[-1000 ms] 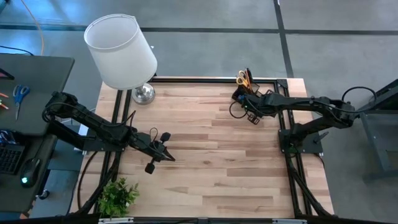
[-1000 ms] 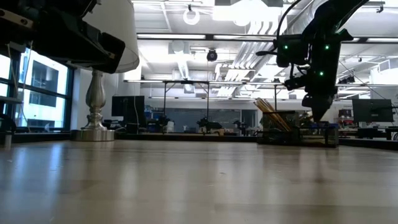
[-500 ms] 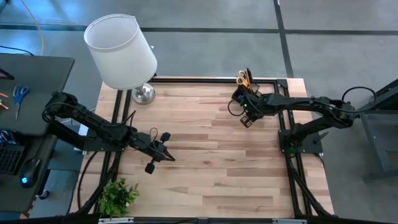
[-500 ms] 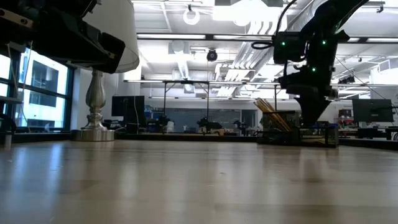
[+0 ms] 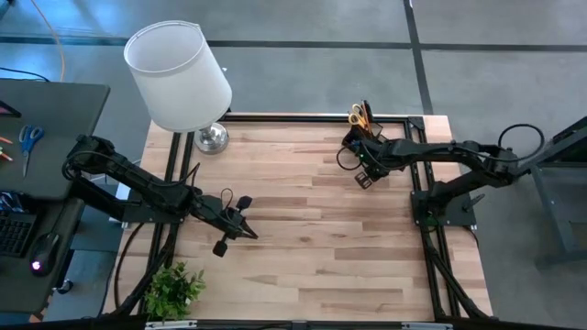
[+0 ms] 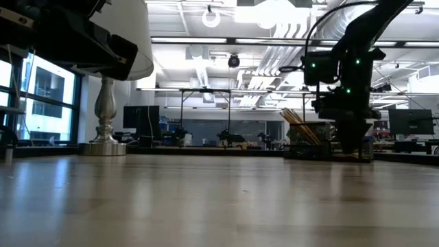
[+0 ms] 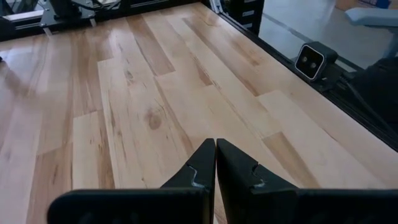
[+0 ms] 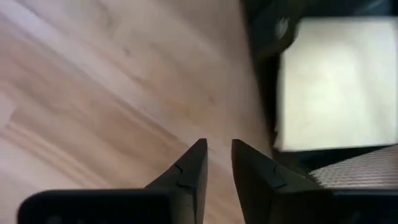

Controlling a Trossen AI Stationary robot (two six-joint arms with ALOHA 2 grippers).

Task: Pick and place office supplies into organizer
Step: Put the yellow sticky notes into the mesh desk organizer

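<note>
Plant point(image 5: 172, 290): sitting at the table's near left corner, below the left arm in the high view.
Left gripper point(image 5: 249, 233): hanging over the near left part of the table point(image 5: 303, 247), well apart from the organizer; in its wrist view the fingers point(image 7: 202, 167) are pressing together with nothing between them, bare wood beneath.
Table: showing bare wood across the middle, between the two arms.
Right gripper point(image 5: 361, 176): hovering low over the wood just beside the organizer point(image 5: 359, 142), on its near side; in its wrist view the two fingers point(image 8: 193, 168) are standing a narrow gap apart, pinching nothing, pointing at bare wood point(image 8: 112, 93).
Pad point(image 8: 333, 81): a pale square showing in the right wrist view inside a dark frame, next to a patch of mesh; I cannot tell from that view which compartment it is lying in.
Organizer: standing at the far right edge of the table; in the low view it point(image 6: 312, 140) is appearing partly behind the right arm.
Scissors point(image 5: 356, 115): standing upright in the organizer, yellow handles up.
Pencils point(image 6: 293, 125): leaning at a slant out of the organizer, thin and orange, seen in the low view.
Lamp point(image 5: 178, 78): standing at the far left corner, white shade over a silver base point(image 5: 211, 137).
</note>
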